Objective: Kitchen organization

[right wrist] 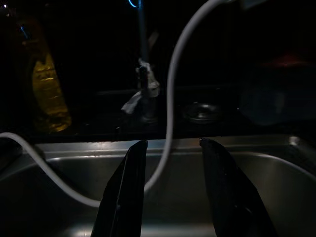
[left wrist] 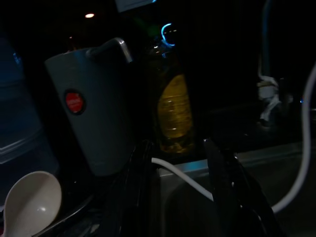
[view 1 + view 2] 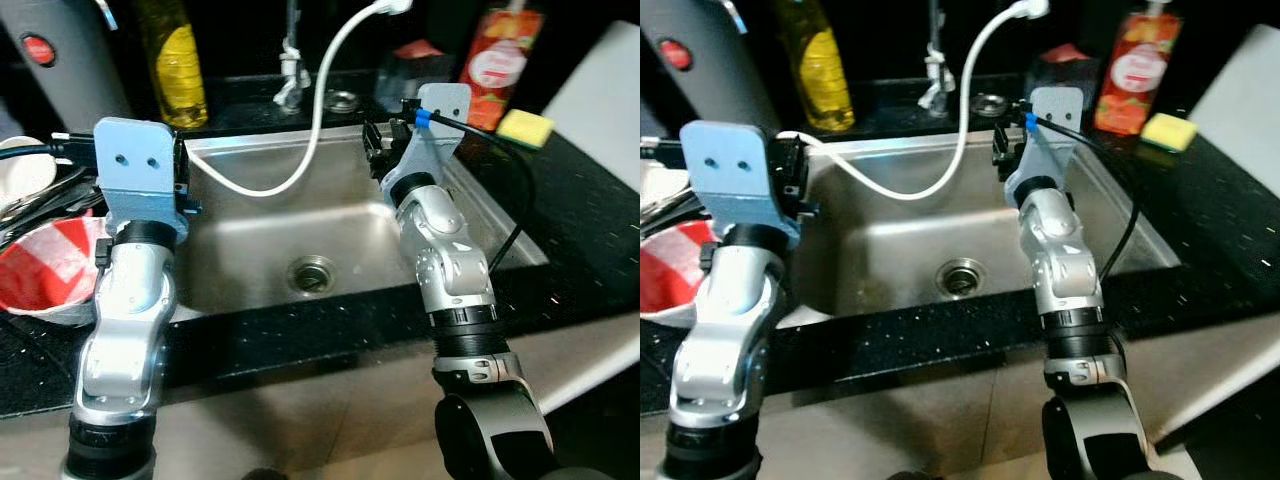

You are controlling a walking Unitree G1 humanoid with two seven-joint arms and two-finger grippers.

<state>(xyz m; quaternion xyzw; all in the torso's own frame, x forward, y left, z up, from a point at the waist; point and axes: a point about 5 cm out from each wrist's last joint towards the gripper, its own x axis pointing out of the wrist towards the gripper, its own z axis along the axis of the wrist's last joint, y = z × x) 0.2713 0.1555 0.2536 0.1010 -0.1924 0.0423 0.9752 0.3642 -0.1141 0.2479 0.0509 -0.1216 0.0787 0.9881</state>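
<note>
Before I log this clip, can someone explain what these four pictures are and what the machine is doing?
This is a humanoid robot at a kitchen sink. The top two pictures come from its head cameras, looking down on two silver arms. The lower two come from wrist cameras, looking along each pair of black fingers. The left end effector and the right end effector are both open and hold nothing. A white hose loops into the basin. On the counter stand a yellow bottle, a red pouch and a yellow sponge; a red-and-white bowl sits at the left.
</note>
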